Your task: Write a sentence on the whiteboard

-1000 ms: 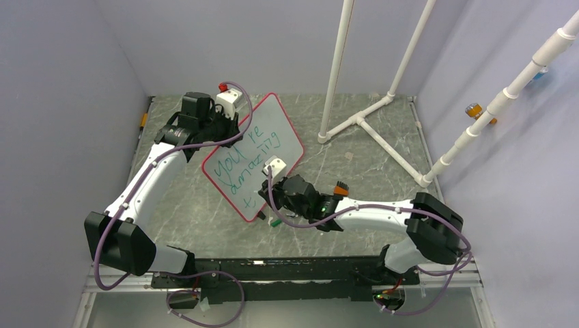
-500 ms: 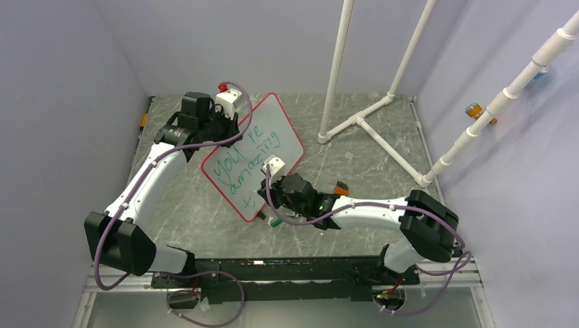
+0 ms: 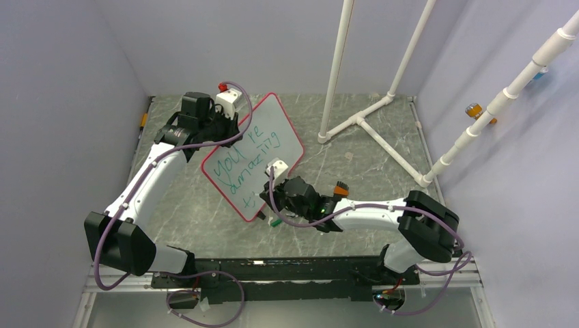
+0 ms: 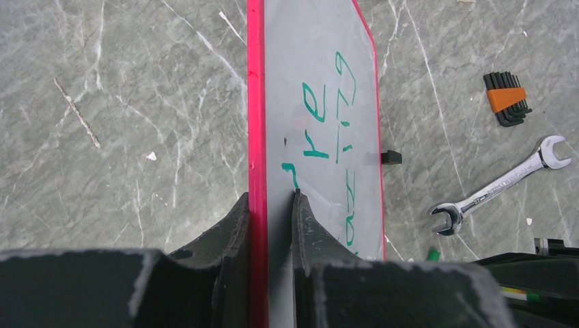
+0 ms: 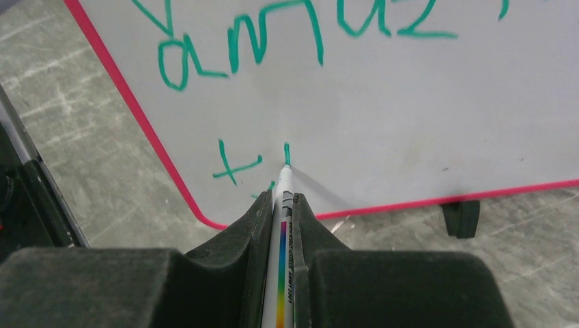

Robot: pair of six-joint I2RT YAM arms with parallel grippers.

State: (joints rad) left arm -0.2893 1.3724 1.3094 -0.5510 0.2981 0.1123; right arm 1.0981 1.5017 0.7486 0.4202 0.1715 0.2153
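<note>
the whiteboard [image 3: 276, 115] is found just left of the table's centre, its 10 o'clock edge pinched between the closed-down jaws of the left gripper [image 4: 270, 198]. the sentence [image 3: 235, 162], green "you're amazing" with a "t" below, is met near the board's 6 o'clock corner by the tip of a marker [image 5: 282, 232], which is clamped tight in the right gripper [image 5: 282, 198].

The whiteboard [image 5: 423, 102] is smooth and shiny, its edge red plastic. The table [image 4: 102, 102] looks like dull grey stone. At the board's four o'clock, the wrench [image 4: 502, 186] is shiny metal. The marker [image 5: 281, 225] is smooth plastic.
</note>
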